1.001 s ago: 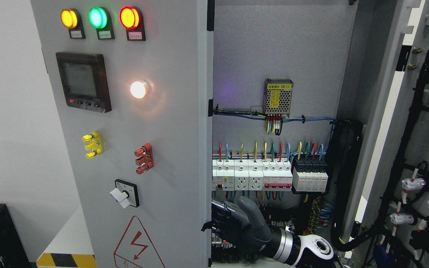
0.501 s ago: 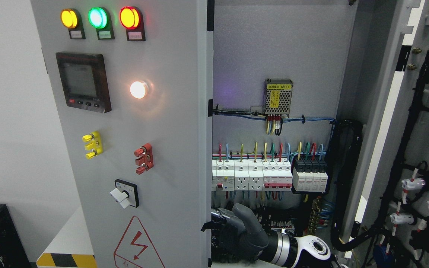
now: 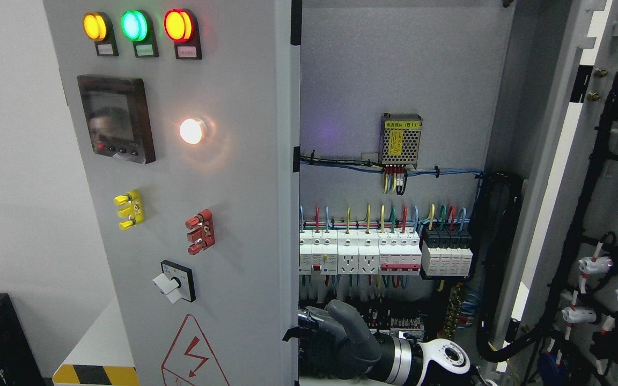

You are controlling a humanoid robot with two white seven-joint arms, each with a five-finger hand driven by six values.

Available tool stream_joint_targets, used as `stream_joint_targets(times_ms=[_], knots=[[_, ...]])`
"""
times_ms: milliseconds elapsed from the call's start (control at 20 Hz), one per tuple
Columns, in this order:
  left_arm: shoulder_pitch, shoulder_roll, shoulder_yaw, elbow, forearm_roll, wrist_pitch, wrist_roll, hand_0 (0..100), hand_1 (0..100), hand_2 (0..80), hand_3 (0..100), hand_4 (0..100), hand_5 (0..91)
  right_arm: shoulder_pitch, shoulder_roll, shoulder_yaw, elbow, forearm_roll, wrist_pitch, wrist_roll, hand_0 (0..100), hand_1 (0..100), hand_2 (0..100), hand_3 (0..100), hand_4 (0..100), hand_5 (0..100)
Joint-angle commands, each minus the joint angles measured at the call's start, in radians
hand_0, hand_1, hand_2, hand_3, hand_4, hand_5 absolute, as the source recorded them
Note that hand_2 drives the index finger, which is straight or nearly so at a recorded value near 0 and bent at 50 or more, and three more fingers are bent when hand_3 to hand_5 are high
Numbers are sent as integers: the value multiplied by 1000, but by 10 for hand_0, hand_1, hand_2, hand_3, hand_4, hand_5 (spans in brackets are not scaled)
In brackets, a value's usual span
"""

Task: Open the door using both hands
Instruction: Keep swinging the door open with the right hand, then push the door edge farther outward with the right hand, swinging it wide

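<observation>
My right hand comes in from the lower right and sits at the free edge of the left door of the electrical cabinet, low down near the bottom of the picture. Its fingers reach straight behind the door's edge, thumb raised on the inner side, so I judge they are pressing on the door; the fingertips disappear behind the panel, so how firm the push is I can only guess. I push it low because that is where my arm reaches level, and on the edge because the door's face offers only controls: three indicator lamps, a meter display, a lit white lamp, yellow terminals, red terminals and a rotary switch.

The left door stands partly swung out, its edge turned toward me, hiding the left part of the interior. Inside, a row of circuit breakers with coloured wires sits below a small power supply. The right door is well open at the far right, its wiring harness showing. My left arm is not visible.

Pushing the edge further leftward seems the step in hand; my knuckles are near the lower terminal blocks, so I should keep clear of the wiring.
</observation>
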Motion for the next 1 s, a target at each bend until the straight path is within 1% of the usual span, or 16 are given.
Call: stream_joint_targets(times_ms=[0,50,150,200,300,450,601,851,901,951], knots=[[0,0,0,-11,0,0,0,837,212,0,0,0,0,0,26,18,-13,0,1,5,0,0,0,0,0,0],[0,0,0,-11,1,0,0,837,212,0,0,0,0,0,31,18,-25,0,6,5,0,0,0,0,0,0],[0,0,0,-11,0,0,0,837,212,0,0,0,0,5,34,18,-49,0,44,5,0,0,0,0,0,0],[0,0,0,-11,0,0,0,837,212,0,0,0,0,5,36,18,-52,0,49,5,0,0,0,0,0,0],[0,0,0,-11,1,0,0,837,212,0,0,0,0,6,37,19,-63,0,49,7,0,0,0,0,0,0],[0,0,0,-11,1,0,0,837,212,0,0,0,0,13,39,47,-91,0,49,7,0,0,0,0,0,0],[0,0,0,-11,0,0,0,837,212,0,0,0,0,19,39,50,-100,1,49,8,0,0,0,0,0,0],[0,0,0,-11,0,0,0,837,212,0,0,0,0,39,40,84,-140,1,49,10,0,0,0,0,0,0],[0,0,0,-11,0,0,0,837,212,0,0,0,0,42,39,90,-151,0,49,13,0,0,0,0,0,0],[0,0,0,-11,0,0,0,837,211,0,0,0,0,45,40,93,-160,1,49,29,0,0,0,0,0,0]])
